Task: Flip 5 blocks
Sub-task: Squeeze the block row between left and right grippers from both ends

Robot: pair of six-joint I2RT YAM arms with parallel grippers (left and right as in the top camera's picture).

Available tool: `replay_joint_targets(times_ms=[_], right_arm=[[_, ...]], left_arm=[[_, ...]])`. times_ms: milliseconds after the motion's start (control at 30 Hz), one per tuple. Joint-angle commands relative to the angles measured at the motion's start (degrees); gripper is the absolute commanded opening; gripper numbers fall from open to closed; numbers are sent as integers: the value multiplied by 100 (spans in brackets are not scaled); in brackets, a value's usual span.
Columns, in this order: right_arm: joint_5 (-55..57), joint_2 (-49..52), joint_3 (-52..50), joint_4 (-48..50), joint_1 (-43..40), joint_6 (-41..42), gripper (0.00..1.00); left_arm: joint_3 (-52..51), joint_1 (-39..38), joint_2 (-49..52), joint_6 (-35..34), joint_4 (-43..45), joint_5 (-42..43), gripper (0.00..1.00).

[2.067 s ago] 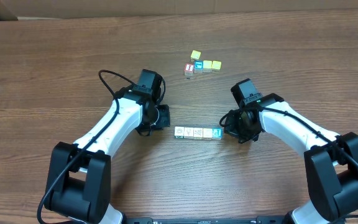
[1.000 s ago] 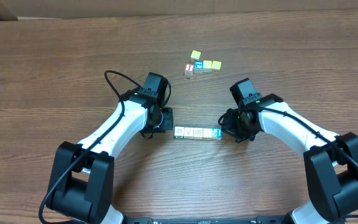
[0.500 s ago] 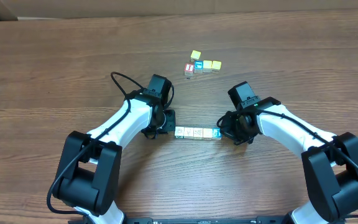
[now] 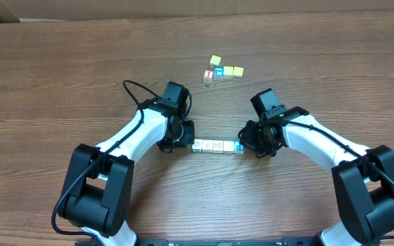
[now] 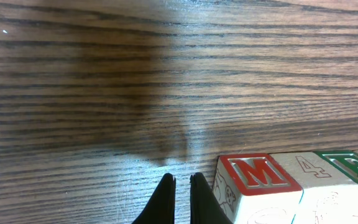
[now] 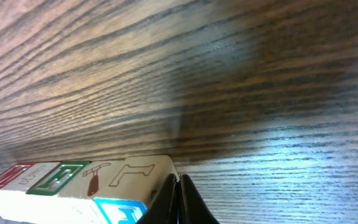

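Bracketing the blocks (image 4: pixel 217 145), left hand (image 5: pixel 182 183) and right hand (image 6: pixel 179 183) sit low, pinched closed, empty.

Small wooden alphabet blocks (image 4: pixel 217 145), touching in one straight row, mostly whitish tops, blue face at right end

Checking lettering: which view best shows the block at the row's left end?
Left wrist: the M block sits close, red letter legible. Overhead shows a tiny pale cube; right wrist catches only its red-edged corner.
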Motion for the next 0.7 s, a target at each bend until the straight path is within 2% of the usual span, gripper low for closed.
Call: replay_joint_targets(times_ms=[0,667], right_arm=[[-31,-81,-37,70,28,31,4],[-26,-81,-37,221,28,48,4]], left_arm=[[-17,-37,59,-17,24,85,4],[-17,334,59,-15,-39,-15,4]])
